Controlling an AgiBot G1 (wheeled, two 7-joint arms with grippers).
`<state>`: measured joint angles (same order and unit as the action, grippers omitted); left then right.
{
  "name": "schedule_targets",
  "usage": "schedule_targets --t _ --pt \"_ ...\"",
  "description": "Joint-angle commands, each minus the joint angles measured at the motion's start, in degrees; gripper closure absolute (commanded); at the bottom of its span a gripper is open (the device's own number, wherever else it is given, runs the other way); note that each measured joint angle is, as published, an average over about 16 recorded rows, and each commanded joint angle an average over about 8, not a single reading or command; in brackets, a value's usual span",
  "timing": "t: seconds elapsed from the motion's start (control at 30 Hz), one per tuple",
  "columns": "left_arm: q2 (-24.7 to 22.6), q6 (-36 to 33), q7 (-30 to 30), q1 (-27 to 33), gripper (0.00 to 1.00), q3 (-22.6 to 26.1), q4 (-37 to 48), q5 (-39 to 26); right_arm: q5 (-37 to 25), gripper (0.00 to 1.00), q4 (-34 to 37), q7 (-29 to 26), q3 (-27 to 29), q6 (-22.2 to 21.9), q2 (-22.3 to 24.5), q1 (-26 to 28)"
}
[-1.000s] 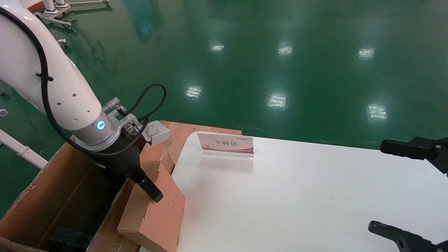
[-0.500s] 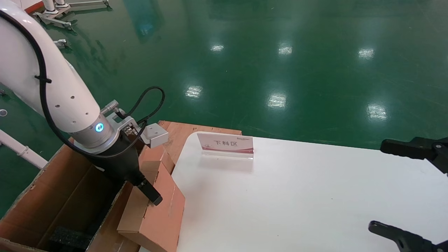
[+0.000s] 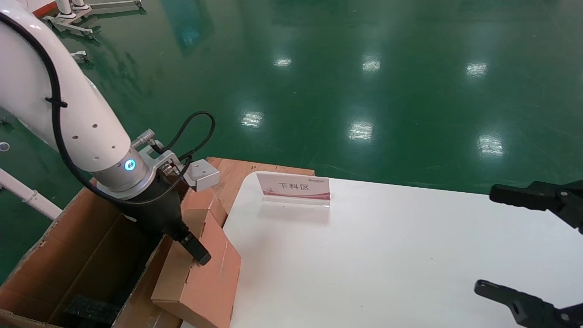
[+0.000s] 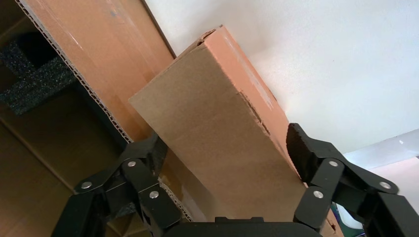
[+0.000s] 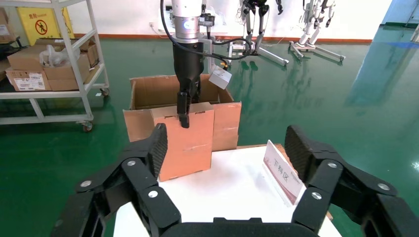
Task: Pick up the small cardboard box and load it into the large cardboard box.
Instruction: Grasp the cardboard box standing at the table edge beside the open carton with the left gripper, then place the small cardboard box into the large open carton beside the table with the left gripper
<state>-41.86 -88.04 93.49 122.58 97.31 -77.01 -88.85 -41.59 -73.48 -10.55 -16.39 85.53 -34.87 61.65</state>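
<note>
While the green floor fills most of the scene, the large cardboard box [image 3: 68,255] stands open just past the white table's left edge, black foam [image 3: 91,310] lying in the bottom. Between that carton's near wall and the table edge sits the small cardboard box [image 3: 205,278], standing tilted with its orange-brown face turned toward the table and its paler side toward the carton. Its long axis runs from the gripper downward and toward the robot, the lower end hanging at the table's rim.

Closing on it from above, the left gripper [image 3: 193,248] has one finger by the orange-brown face and the other behind on the carton side; seen from the wrist, the small box [image 4: 222,138] fills the gap between both fingers [image 4: 301,148], not yet clamped.

Compared with half a second ago, the box and left gripper have barely shifted, while the right gripper [image 3: 510,246], hovering spread wide over the table's right edge, has begun to close.

A small pink sign [image 3: 294,189] stands at the table's far side.
</note>
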Motion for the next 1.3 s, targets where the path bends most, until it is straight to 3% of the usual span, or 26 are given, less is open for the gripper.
schedule_targets --t 0.03,0.5,0.77,1.03,1.3 --pt "-0.01 0.00 -0.01 -0.01 1.00 -0.03 0.00 -0.03 0.00 1.00 0.00 0.00 0.00 0.00 0.00 0.00" --pt "-0.05 -0.03 -0.04 -0.02 1.00 -0.09 -0.01 -0.10 0.00 0.99 0.00 0.00 0.00 0.00 0.00 0.00" --pt "-0.06 -0.02 -0.03 -0.03 1.00 -0.10 -0.01 -0.10 0.00 0.00 0.00 0.00 0.00 0.00 0.00 0.00" --pt "-0.02 0.24 -0.82 1.16 1.00 -1.02 0.87 1.31 0.00 0.00 0.02 0.01 -0.01 0.00 0.00 0.01" --pt "3.23 1.32 -2.96 8.17 1.00 -6.17 1.96 6.81 0.01 0.00 0.05 0.03 -0.04 0.01 0.00 0.03"
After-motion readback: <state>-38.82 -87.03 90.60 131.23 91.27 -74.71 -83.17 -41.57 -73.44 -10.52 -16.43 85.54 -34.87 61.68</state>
